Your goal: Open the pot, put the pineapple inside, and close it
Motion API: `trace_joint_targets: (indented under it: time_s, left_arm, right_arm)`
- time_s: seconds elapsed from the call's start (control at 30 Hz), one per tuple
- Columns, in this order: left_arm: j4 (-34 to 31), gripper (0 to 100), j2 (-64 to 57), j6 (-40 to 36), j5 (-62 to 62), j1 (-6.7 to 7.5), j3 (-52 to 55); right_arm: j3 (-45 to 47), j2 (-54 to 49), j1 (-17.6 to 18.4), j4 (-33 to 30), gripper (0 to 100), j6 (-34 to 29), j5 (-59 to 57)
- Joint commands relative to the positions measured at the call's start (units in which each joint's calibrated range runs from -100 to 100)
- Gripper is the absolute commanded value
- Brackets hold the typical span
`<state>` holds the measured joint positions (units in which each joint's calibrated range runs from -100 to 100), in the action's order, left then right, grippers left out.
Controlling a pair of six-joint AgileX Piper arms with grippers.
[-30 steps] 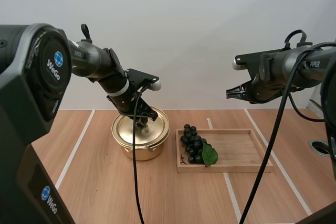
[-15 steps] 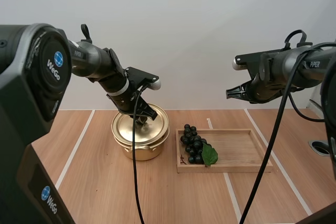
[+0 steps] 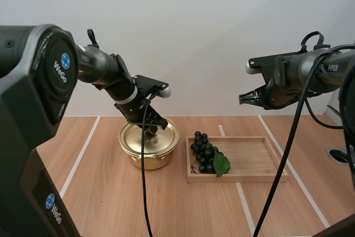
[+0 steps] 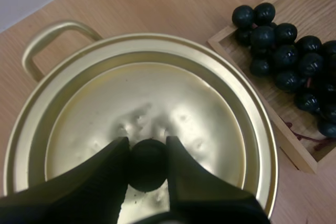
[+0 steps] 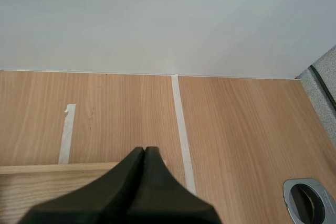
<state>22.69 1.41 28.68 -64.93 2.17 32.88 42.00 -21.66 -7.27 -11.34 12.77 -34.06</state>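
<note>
Across the counter (image 3: 100,192), barely anything has stirred in the last second. The right arm (image 3: 299,79) hangs exactly where it hung, high up and well beyond the pot (image 3: 148,156), past the tray's far end. The left arm (image 3: 105,73) has edged a touch, but the pot seems to have stayed where it was. Half a second back the lid (image 3: 138,137) looked slightly tipped; now it sits level in the pot's rim. So by my reading, the lid was held up and has now been set back, and the pot is closed again.

There is no pineapple here, folks. The fruit on offer is a bunch of dark grapes (image 3: 202,151), lying in the end of the tray nearest the pot.

The high view gives the layout but buries the grasp behind the left wrist. The left wrist view settles it: the left jaws are clamped on the black knob (image 4: 148,163) at the lid's centre, one finger each side, with the rim showing all round the lid. The right wrist view adds its piece: the right jaws are pressed together in one dark wedge, holding nothing, over the tray's edge on the side away from the pot.
</note>
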Motion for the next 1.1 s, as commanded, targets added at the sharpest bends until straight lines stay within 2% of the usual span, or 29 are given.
trace_joint_targets:
  time_s: [0.0,0.27,0.33,0.43,0.5,0.57,0.83,1.07]
  left_arm:
    - [0.97,0,1.57,0.14,-0.57,0.02,0.18]
    - [0.97,0,1.64,1.29,0.72,0.02,0.18]
    - [0.97,8,1.64,1.55,0.72,0.02,0.18]
    - [0.97,35,1.64,2.08,0.72,0.02,0.18]
    - [1.06,62,1.64,2.08,0.94,0.02,0.05]
    - [1.06,98,1.52,2.08,1.43,0.02,0.05]
    - [1.06,100,-3.48,1.39,-2.17,0.02,-3.49]
    - [0.87,100,-16.09,-1.42,-7.42,0.02,-13.85]
  right_arm:
    - [0.17,-0.30,-0.19,-0.50,0,-0.44,0.63]
    - [0.17,-0.30,-0.19,-0.50,0,-0.44,0.63]
    - [0.17,-0.30,-0.19,-0.50,0,-0.44,0.63]
    - [0.17,-0.30,-0.19,-0.50,0,-0.44,0.63]
    - [0.17,-0.30,-0.19,-0.50,0,-0.44,0.63]
    - [0.17,-0.30,-0.19,-0.50,0,-0.44,0.63]
    - [0.17,-0.30,-0.19,-0.50,0,-0.44,0.63]
    - [2.68,-0.30,-0.19,-0.50,0,-0.44,3.70]
